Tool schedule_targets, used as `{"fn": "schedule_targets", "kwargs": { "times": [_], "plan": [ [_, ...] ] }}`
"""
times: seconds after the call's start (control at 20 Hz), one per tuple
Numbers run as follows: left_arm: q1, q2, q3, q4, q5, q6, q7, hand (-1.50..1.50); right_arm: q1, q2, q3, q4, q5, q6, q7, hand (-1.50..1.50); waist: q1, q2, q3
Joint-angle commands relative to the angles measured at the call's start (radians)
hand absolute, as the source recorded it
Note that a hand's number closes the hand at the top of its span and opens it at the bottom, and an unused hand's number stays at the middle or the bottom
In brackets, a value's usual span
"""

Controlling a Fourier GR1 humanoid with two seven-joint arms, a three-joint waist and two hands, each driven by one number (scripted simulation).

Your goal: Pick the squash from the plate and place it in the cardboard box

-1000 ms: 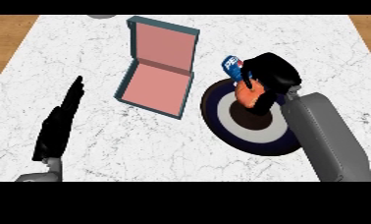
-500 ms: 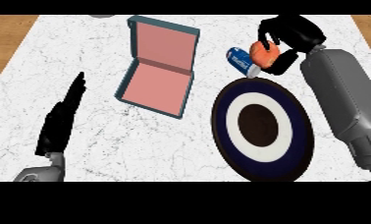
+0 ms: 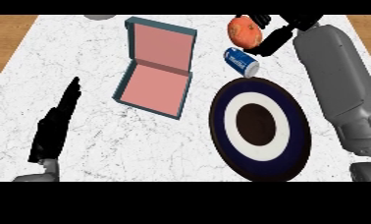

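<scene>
Right robot hand (image 3: pixel 275 39) is kept clamped on the round orange squash (image 3: pixel 245 31). It has been carried leftward, beyond the blue cylindrical can (image 3: pixel 240 62).

Bright, even light lay flat across the white marble counter (image 3: pixel 80 51), leaving only faint shading. The open cardboard box (image 3: pixel 156 68) showed its raised lid a shade darker than its floor. Right of the box, the squash (image 3: pixel 245 31) caught a pale sheen; left of the box, the black left hand (image 3: pixel 54 125) read as near-silhouette.
</scene>
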Motion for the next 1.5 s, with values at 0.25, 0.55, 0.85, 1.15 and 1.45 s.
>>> {"fn": "schedule_targets", "kwargs": {
  "times": [0.25,0.55,0.85,1.15,1.45],
  "plan": [
    [0.037,0.016,0.013,-0.03,0.006,-0.027,0.009,0.0,-0.115,0.132,-0.016,-0.126,-0.106,0.125,0.178,1.5,-0.008,-0.004,-0.001],
    [-0.038,-0.012,0.014,-0.023,-0.004,0.001,0.048,0.0,-0.196,0.226,0.027,-0.115,-0.075,0.095,0.336,1.5,-0.006,0.0,-0.001],
    [-0.028,-0.017,-0.012,-0.012,-0.028,-0.006,0.007,0.0,-0.271,0.293,0.113,0.085,-0.064,-0.059,0.334,1.5,0.019,0.008,-0.001],
    [-0.02,-0.05,-0.03,0.039,-0.043,0.009,-0.03,0.0,-0.317,0.294,0.305,0.203,-0.194,-0.162,0.399,1.5,0.046,0.012,-0.002],
    [-0.075,-0.035,-0.041,-0.025,-0.042,-0.017,0.056,0.0,-0.296,0.294,0.422,0.304,-0.315,-0.197,0.475,-1.5,0.078,0.017,-0.002]
  ]
}}
